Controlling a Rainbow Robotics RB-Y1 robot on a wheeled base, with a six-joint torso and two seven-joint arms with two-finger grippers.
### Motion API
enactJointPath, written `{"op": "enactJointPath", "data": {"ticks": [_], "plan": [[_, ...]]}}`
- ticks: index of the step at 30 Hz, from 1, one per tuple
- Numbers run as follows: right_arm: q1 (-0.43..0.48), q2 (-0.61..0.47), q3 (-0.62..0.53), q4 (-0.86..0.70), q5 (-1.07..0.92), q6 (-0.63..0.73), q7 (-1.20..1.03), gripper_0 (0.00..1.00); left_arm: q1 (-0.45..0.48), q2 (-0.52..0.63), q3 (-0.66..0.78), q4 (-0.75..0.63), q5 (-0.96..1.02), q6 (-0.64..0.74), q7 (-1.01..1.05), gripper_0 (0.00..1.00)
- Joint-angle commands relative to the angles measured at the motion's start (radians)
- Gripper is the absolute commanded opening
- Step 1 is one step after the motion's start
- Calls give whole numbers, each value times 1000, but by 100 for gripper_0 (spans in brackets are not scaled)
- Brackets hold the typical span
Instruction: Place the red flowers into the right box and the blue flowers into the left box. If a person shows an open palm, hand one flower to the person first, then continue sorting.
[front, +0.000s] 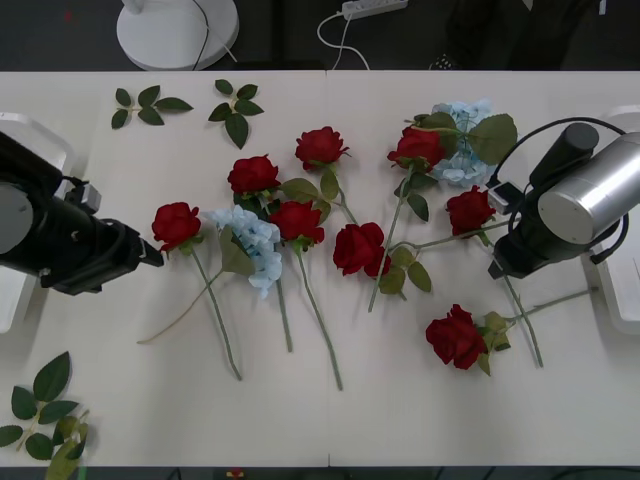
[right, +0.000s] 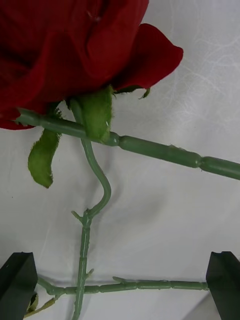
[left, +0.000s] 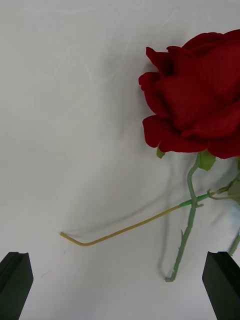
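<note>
Several red flowers lie across the white table, among them a rose (front: 176, 222) at the left and a rose (front: 470, 210) at the right. One blue flower (front: 250, 240) lies mid-left, another (front: 465, 140) at the back right. My left gripper (front: 150, 258) hovers just left of the left rose (left: 200, 110), open (left: 117, 285) and holding nothing. My right gripper (front: 498, 266) hangs over the right rose's stem, open (right: 120, 285), with the rose head (right: 75, 50) ahead and thin stems (right: 125, 286) lying between its fingers. The left box (front: 45, 140) and the right box (front: 625, 300) show partly at the table's side edges.
Loose green leaf sprigs lie at the back left (front: 150, 103), beside it (front: 235, 105) and at the front left corner (front: 40, 410). A tan bent stem (left: 125, 229) crosses the table near the left rose. A white round base (front: 175, 30) stands behind the table.
</note>
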Motion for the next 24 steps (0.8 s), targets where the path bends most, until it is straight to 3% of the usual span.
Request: {"op": "enactJointPath", "data": {"ticks": [1,8,24], "plan": [[-59,86,-7,66,16,-18,17,100,-90,-46,-52,44,-45,1,-12,100],[-81,129,-5,124,18,-23,21,100,-109,-92,-101,66,-91,-25,-4,100],[-81,140,-4,181,7,-103,126,100,-224,-265,-210,259,-222,-41,-12,100]]}}
